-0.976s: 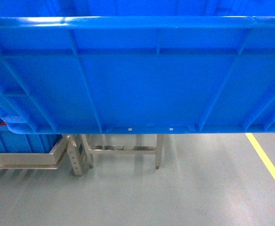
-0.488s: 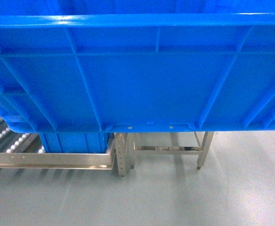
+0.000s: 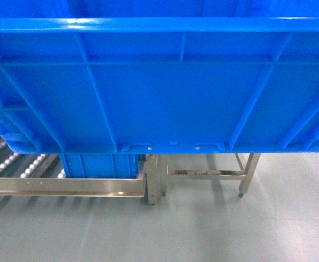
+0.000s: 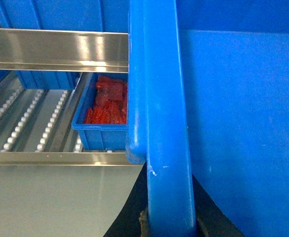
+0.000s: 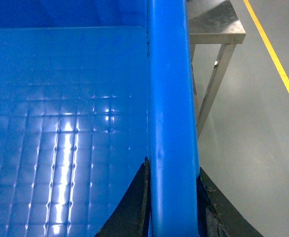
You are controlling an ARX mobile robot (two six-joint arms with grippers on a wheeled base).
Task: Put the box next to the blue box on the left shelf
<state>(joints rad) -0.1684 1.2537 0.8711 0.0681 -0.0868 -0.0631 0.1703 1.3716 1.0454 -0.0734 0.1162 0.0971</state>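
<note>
The box (image 3: 164, 87), a large bright blue ribbed crate, fills the upper head view, held up off the floor. My left gripper (image 4: 168, 223) is shut on its left rim (image 4: 161, 123), black fingers (image 4: 129, 217) on either side. On the opposite rim (image 5: 171, 98) my right gripper (image 5: 173, 210) is shut in the same way. Below and to the left lies the left shelf (image 3: 9, 162), its white rollers (image 4: 23, 121) set in rails. A blue box (image 3: 99, 165) stands on it, just right of the bare rollers.
A steel rail (image 3: 66, 186) fronts the shelf, and a second rail (image 4: 55, 47) crosses higher up. A small blue bin of red parts (image 4: 107, 106) sits on the rollers. Steel table legs (image 3: 249, 174) stand to the right, with a yellow floor line (image 5: 272, 49) beyond.
The shelf, its blue box and the table legs have slid rightward in the head view, and more rollers show at the left. The held box keeps its place between both grippers.
</note>
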